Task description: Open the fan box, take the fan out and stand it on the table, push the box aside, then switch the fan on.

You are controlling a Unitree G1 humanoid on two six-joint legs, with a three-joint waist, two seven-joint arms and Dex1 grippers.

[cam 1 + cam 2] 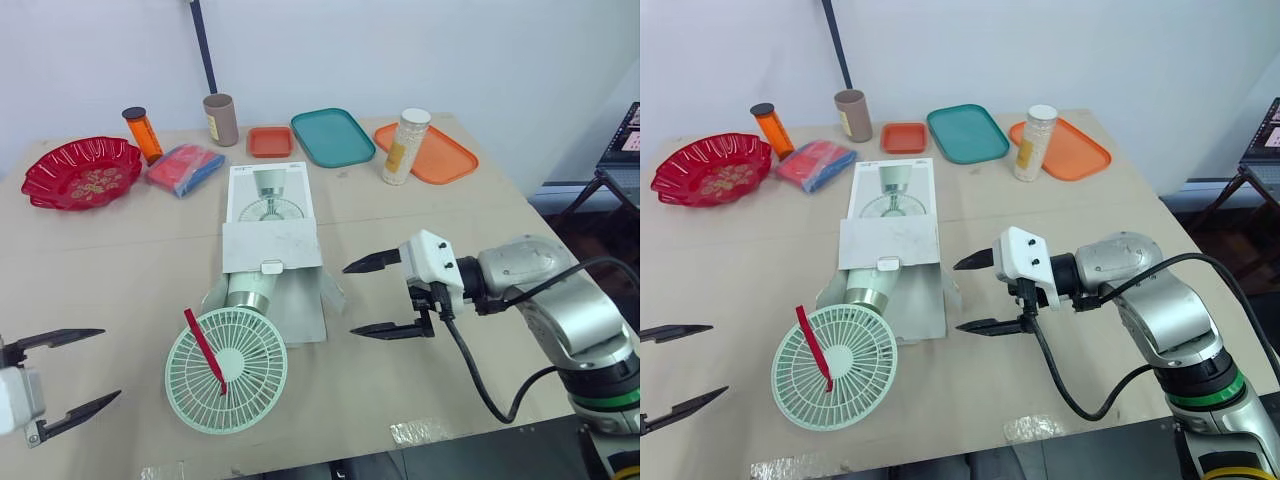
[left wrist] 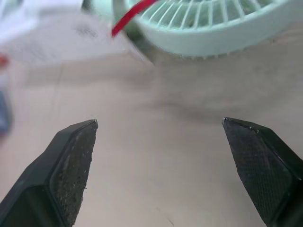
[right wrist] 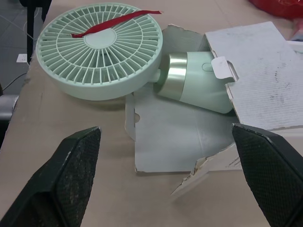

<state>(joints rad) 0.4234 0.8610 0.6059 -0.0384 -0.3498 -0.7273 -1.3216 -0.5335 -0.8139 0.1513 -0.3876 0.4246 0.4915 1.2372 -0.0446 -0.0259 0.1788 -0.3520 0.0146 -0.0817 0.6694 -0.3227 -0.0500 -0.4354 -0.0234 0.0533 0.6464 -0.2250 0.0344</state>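
Fan (image 1: 226, 370), in the head views, lies on the table (image 1: 120, 260), its base inside the opened fan box (image 1: 272, 215) and its grille between the left gripper (image 1: 110, 363) and right gripper (image 1: 350, 300). Both are spread wide and hold nothing. Left wrist view: the grille sits beyond the parted fingers (image 2: 71, 165). Right wrist view: fan and box flaps lie ahead of the parted fingers (image 3: 75, 175), untouched.

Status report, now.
Left gripper open, empty. Right gripper open, empty, beside the box. Fan lying down, half out of box, not yet stood. Box flap between right gripper and fan.
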